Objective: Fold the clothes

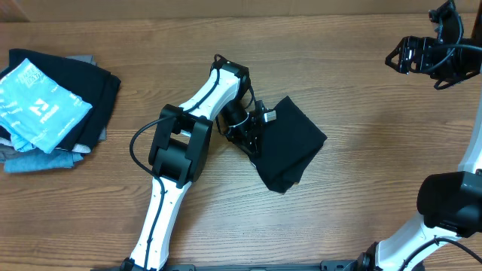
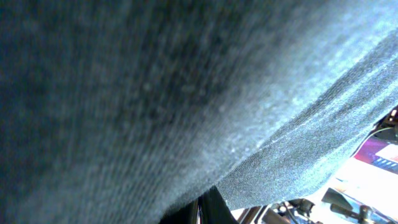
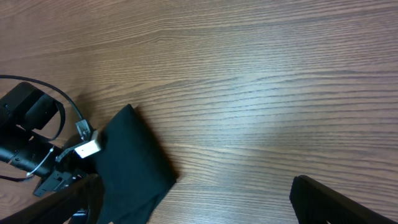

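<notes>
The clothes, a black T-shirt [image 1: 292,147], lie folded into a small slanted bundle at the table's middle. My left gripper [image 1: 252,139] is at its left edge, shut on the fabric. In the left wrist view dark cloth [image 2: 155,93] fills nearly the whole frame, and the fingers [image 2: 214,208] show only as a dark sliver below it. My right gripper [image 1: 410,56] hangs open at the far right, well away from the shirt. In the right wrist view its fingers [image 3: 336,199] stand wide apart over bare wood, with the shirt [image 3: 130,165] at lower left.
A pile of folded garments sits at the far left: a light-blue one with white print [image 1: 41,105] on top of a black one [image 1: 102,90], grey and blue ones [image 1: 38,159] beneath. Wooden table [image 1: 361,188] all around.
</notes>
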Available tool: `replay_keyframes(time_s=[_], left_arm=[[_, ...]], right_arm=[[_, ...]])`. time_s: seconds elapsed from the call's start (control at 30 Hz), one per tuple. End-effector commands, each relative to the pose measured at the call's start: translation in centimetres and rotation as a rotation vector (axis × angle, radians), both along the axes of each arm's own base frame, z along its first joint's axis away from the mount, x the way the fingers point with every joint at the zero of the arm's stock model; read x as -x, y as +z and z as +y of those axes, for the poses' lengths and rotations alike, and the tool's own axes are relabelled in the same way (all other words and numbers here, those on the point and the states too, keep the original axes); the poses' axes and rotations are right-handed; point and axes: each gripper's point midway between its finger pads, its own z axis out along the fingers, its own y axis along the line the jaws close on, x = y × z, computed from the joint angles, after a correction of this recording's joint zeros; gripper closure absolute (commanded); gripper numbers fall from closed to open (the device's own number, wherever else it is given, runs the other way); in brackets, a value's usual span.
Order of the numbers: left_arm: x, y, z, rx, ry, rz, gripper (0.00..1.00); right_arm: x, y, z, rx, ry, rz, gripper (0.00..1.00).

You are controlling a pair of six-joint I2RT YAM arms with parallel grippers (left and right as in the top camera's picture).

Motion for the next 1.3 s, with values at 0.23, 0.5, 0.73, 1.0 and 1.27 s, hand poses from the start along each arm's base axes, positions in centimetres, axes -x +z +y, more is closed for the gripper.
replay_keyframes(time_s=[0.23,0.5,0.73,1.0,1.27], left_arm=[[-6.2,11.5,-2.2,0.092,0.018,-0.322,0.96],[-5.4,12.6,-4.2,0.114,-0.019,-0.361,0.96],[-3.6,11.4,-5.6,0.039,-0.078,-0.36,0.96],[1.6,6.9,-5.8,-0.049,-0.207,-0.206,0.96],[4.4,2.1,-5.1,0.042,-0.318,-0.125,0.96]], right_arm=[[0.0,0.1,-0.1,0.001,-0.006,-0.004,0.0],[0.0,0.1,-0.1,0.001,-0.006,-0.004,0.0],[0.0,0.1,-0.1,0.001,-0.006,-0.004,0.0],[0.0,0.1,-0.1,0.001,-0.006,-0.004,0.0],[0.0,0.1,-0.1,0.001,-0.006,-0.004,0.0]])
